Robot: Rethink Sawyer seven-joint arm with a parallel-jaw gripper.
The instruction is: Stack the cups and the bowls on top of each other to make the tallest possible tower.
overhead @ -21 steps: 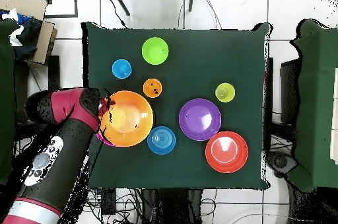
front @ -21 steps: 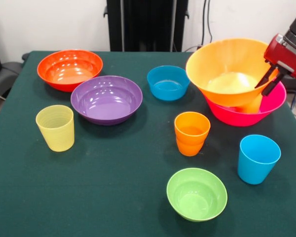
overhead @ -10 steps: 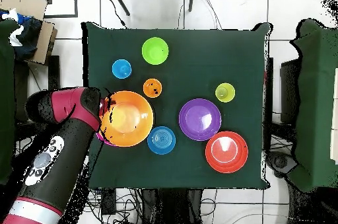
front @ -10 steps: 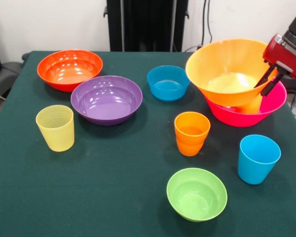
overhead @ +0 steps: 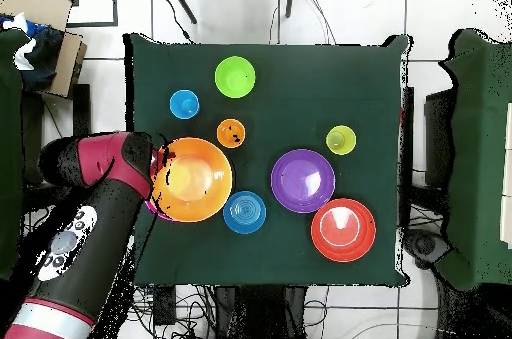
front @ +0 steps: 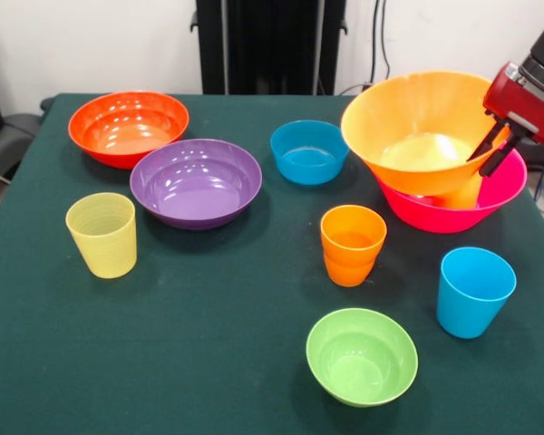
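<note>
The claw (front: 491, 156) hangs at the right rim of the orange bowl (front: 417, 127), its two dark fingers (front: 483, 145) set close on either side of that rim, seemingly clamped on it; the red arm (overhead: 95, 220) reaches in from the tabletop's edge. The orange bowl sits tilted inside the pink bowl (front: 490, 199), the two making the tower, at the far right in the front view. Just beside them lies the blue bowl (front: 309, 151), and nearer the camera the orange cup (front: 352, 245), the blue cup (front: 474, 291) and the green bowl (front: 362, 355) stand apart from each other. On the other side are the purple bowl (front: 196, 182), touching or nearly touching the red bowl (front: 128, 127) behind it, and the ribbed yellow cup (front: 102, 234) alone in front. All vessels stand mouth up. The tabletop (front: 208, 353) is covered with dark green cloth. Behind it are a white wall (front: 91, 45), a black post (front: 270, 45) and hanging cables (front: 381, 41). From overhead, the floor (overhead: 340, 10) is pale tile, with a cardboard box (overhead: 45, 30) to one side and more cables (overhead: 240, 305) below the tabletop.
</note>
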